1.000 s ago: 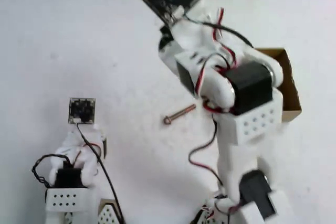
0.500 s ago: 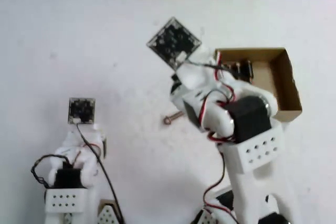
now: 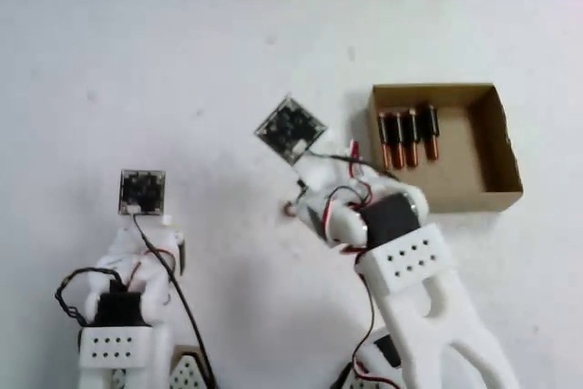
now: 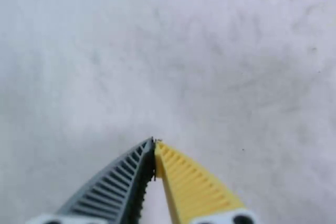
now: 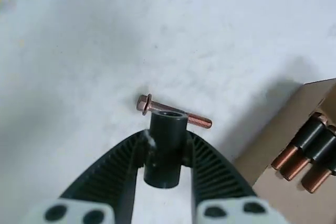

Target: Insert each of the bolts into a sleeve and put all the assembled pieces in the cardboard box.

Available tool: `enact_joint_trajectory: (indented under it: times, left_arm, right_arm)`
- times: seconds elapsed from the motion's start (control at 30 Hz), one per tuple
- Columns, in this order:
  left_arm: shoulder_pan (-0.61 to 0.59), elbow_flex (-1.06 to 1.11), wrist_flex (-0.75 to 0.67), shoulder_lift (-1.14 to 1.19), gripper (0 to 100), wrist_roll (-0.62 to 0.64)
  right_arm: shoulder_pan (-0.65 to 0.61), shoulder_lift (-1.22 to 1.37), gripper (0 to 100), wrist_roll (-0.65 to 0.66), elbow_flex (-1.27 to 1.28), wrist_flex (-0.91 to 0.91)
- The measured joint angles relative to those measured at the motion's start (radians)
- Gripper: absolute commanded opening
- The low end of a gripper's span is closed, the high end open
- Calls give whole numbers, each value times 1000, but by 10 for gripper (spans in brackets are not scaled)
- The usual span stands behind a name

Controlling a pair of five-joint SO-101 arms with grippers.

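Just changed: 1 second ago my right arm was stretched far out and hid most of the cardboard box (image 3: 469,157). It has since drawn back off the box, which now lies mostly uncovered.

Meaning for the task: I judge this the approach to the last assembly, with the sleeve being brought to the 1 loose bolt.

Right gripper (image 5: 167,139): clenched on a black sleeve (image 5: 167,153), open end pointing forward.

Bolt (image 5: 199,121): copper-coloured, lying flat on the white table (image 3: 137,70) near the box, on the side toward the left arm. It lies crosswise just past the sleeve's mouth, and I cannot tell whether the 2 touch.

Alignment: the bolt is not lined up with the sleeve's bore, so I expect it needs turning or a second grip before it goes in.

Left gripper (image 4: 154,145): pinched closed on nothing, over bare table, well apart from the box. The left arm has not moved.

Box contents: 4 assembled pieces (image 3: 405,138), black sleeves with copper ends, in a row side by side by the wall nearest the bolt. The rest of the box floor is bare.

Progress: 4 pieces in the box, 1 bolt and 1 sleeve not yet joined.
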Motion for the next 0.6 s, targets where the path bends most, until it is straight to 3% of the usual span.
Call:
enact_joint_trajectory:
  times: [0.17,0.6]
  left_arm:
    - [0,0,0,0,24,0]
    - [0,0,0,0,24,0]
  right_arm:
    - [0,0,21,66,189,-127]
    - [0,0,21,75,496,-354]
